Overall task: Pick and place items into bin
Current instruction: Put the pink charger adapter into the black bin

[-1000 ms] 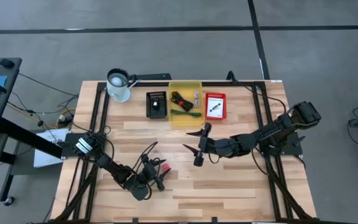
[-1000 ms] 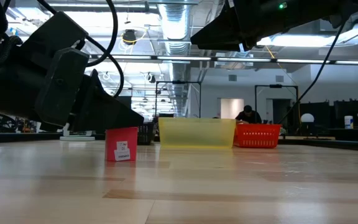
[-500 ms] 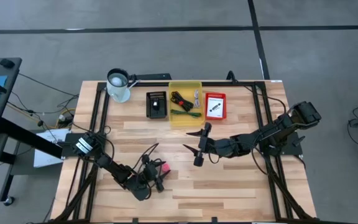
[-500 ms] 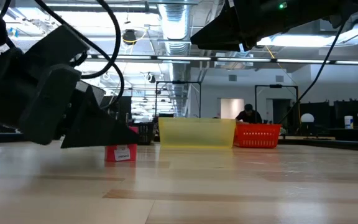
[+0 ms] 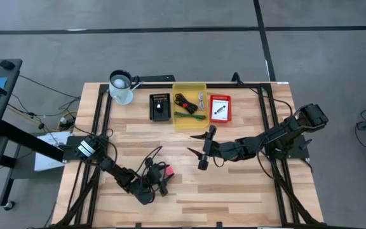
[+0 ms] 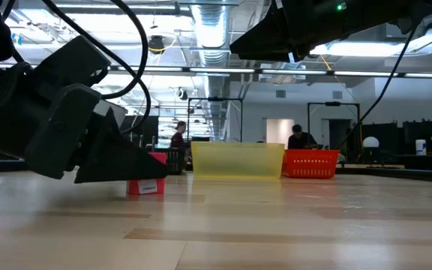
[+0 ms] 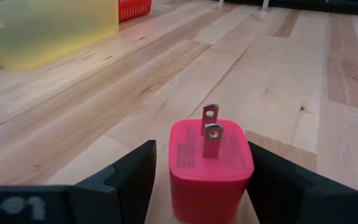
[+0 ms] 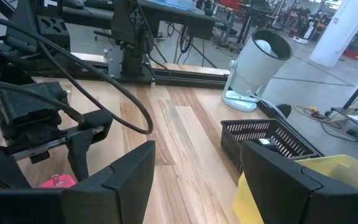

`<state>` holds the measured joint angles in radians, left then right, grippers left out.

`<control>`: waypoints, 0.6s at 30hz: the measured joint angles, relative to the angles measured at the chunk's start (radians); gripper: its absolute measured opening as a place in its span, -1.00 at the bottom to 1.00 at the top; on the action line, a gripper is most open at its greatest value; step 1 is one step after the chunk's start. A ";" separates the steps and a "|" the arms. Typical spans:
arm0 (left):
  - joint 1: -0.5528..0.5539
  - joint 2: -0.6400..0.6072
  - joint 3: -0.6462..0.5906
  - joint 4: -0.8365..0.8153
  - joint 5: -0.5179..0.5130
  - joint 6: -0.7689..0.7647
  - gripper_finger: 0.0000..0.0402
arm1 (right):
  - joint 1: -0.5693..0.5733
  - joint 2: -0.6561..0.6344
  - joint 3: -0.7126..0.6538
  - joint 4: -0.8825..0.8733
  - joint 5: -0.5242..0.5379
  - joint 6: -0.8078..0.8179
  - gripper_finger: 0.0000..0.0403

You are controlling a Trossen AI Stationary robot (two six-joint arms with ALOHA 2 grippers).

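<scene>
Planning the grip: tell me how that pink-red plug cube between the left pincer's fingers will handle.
The pink-red plug cube looks like a rigid block, probably stiff and light. Its flat sides suit the left pincer, whose fingers flank it. Its rounded, smooth-looking edges might slip. Standing prongs-up, it seems unlikely to roll.

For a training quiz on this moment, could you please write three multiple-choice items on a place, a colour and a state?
1. Where is the left pincer?
A. over the yellow bin
B. low at the table's front-left, around the plug
C. off the table

2. What colour is the plug adapter?
A. pink-red
B. blue
C. white

3. How do the left pincer's fingers stand?
A. clamped on a cable
B. shut and empty
C. open, one on each side of the adapter

Answers: 1 B, the high view shows it there, far from the yellow bin. 2 A, the left wrist view shows its colour. 3 C, gaps show on both sides of the adapter.
</scene>
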<state>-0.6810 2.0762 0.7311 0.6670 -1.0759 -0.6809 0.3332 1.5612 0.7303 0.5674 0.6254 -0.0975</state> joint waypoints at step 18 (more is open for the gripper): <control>0.012 0.000 0.000 -0.005 0.023 -0.014 -0.15 | 0.000 0.000 0.000 -0.013 -0.001 0.001 0.16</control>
<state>-0.6695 2.0762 0.7311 0.6624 -1.0525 -0.6952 0.3332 1.5612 0.7303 0.5541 0.6247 -0.0963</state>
